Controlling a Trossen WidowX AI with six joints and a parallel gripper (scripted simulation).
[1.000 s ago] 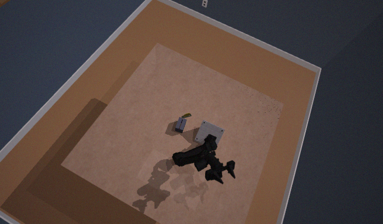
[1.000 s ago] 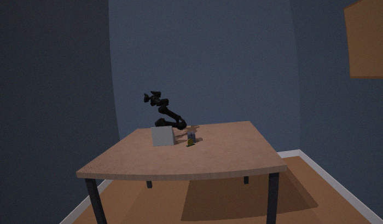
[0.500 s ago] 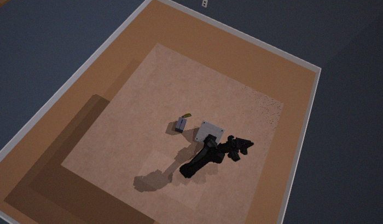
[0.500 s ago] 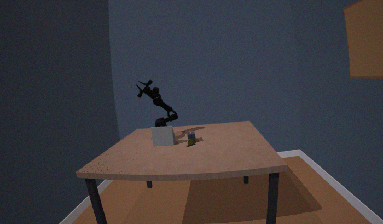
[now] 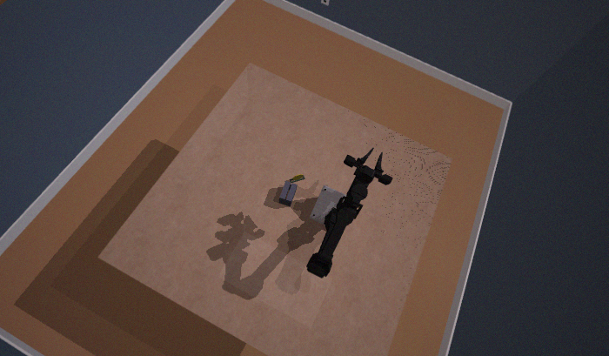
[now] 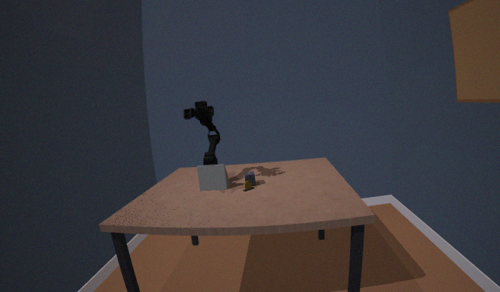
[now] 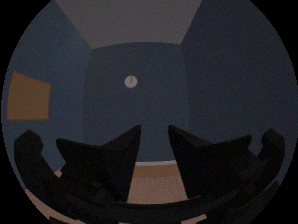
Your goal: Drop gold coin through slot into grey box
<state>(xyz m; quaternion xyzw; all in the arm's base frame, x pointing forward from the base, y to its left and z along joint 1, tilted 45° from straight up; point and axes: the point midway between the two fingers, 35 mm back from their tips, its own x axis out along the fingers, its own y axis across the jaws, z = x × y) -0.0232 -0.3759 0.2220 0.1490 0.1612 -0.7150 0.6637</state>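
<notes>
The gold coin (image 5: 297, 177) (image 6: 248, 184) stands on edge in its low, dark holder, of which only a thin strip shows beneath it. Right beside it is a small blue-grey box (image 5: 284, 194) (image 6: 250, 180) with a thin dark slot line along its lid. My gripper (image 5: 377, 150) (image 7: 154, 128) is partly open, with nothing between its fingers. It is high above the table, well away from the coin and the box. In the wrist view its fingers point toward the far wall; coin, holder and box are not in that view.
A larger pale grey block (image 5: 326, 198) (image 6: 213, 177) with small dark dots on its top stands near the slotted box, partly under my arm in the top view. The arm rises from this block. Walls surround the table at a distance.
</notes>
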